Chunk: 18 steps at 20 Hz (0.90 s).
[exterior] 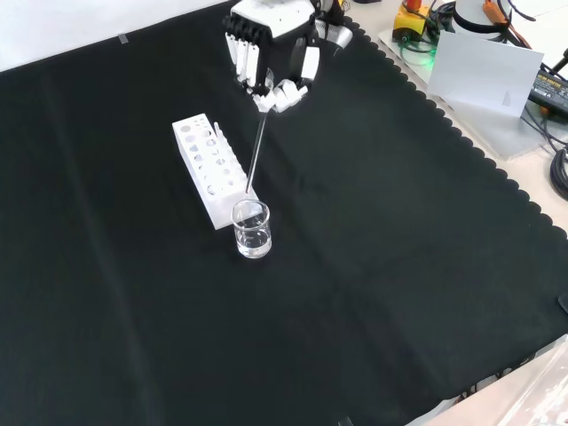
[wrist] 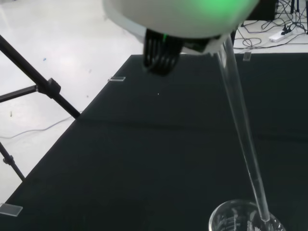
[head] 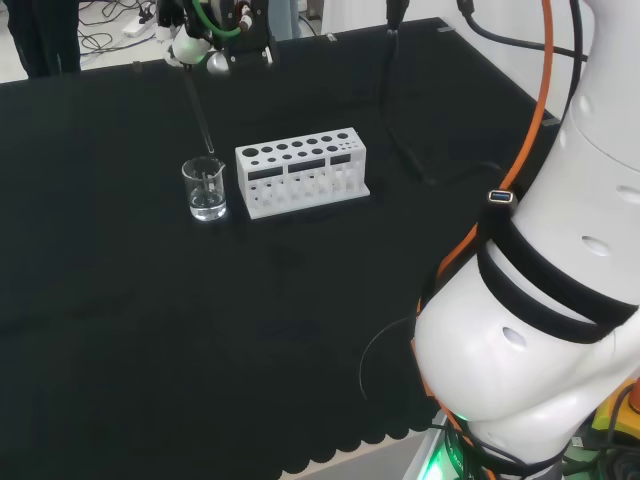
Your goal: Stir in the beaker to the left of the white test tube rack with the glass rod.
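Rod [wrist: 243, 130] seemingly hovers above beaker [wrist: 245, 219].

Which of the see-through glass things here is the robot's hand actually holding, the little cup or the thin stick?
The thin glass rod. The hand pinches its top end, and it slants down toward the beaker, which stands free on the cloth beside the white test tube rack.

A black cloth [exterior: 399, 266] is spread over the table. The test tube rack [exterior: 209, 169] is white, the beaker [exterior: 252, 229] and the glass rod [exterior: 256, 155] are clear, and the hand [exterior: 271, 44] is coloured black and white.
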{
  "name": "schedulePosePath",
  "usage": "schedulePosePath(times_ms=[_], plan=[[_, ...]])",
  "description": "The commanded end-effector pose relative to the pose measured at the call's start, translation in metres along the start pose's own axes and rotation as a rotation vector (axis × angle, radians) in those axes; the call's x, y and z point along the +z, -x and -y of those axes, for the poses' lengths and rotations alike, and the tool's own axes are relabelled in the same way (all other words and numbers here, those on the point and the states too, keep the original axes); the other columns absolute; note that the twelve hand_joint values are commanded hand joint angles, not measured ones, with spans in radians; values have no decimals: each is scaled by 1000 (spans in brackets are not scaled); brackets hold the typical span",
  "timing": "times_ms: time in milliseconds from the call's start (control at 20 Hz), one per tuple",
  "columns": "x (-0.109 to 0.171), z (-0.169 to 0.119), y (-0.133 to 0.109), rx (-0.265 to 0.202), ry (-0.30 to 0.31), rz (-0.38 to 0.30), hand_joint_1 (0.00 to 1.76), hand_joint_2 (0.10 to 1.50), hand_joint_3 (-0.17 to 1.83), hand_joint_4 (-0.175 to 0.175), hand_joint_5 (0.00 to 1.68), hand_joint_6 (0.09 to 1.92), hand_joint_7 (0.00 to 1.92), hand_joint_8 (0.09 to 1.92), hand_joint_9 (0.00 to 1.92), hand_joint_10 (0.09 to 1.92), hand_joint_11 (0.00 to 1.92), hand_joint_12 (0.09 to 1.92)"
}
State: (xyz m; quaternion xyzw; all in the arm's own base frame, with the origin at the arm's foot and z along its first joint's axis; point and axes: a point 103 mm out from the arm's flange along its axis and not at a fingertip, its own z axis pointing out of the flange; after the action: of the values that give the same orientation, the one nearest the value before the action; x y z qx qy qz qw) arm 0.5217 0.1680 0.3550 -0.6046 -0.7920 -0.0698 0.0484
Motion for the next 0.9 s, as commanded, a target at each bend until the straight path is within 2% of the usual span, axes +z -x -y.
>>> schedulePosePath(times_ms=[50, 550, 900], plan=[[9, 0, -8, -8, -6, -3, 1328, 554, 867, -175, 1277, 524, 1289, 996, 1642, 723, 1660, 607], [21, -5, -14, -13, -20, 3, 1328, 556, 866, -175, 1275, 529, 1287, 999, 1642, 725, 1660, 610], [35, -21, -1, -9, -58, -16, 1328, 557, 864, -175, 1271, 534, 1288, 997, 1642, 727, 1660, 612]])
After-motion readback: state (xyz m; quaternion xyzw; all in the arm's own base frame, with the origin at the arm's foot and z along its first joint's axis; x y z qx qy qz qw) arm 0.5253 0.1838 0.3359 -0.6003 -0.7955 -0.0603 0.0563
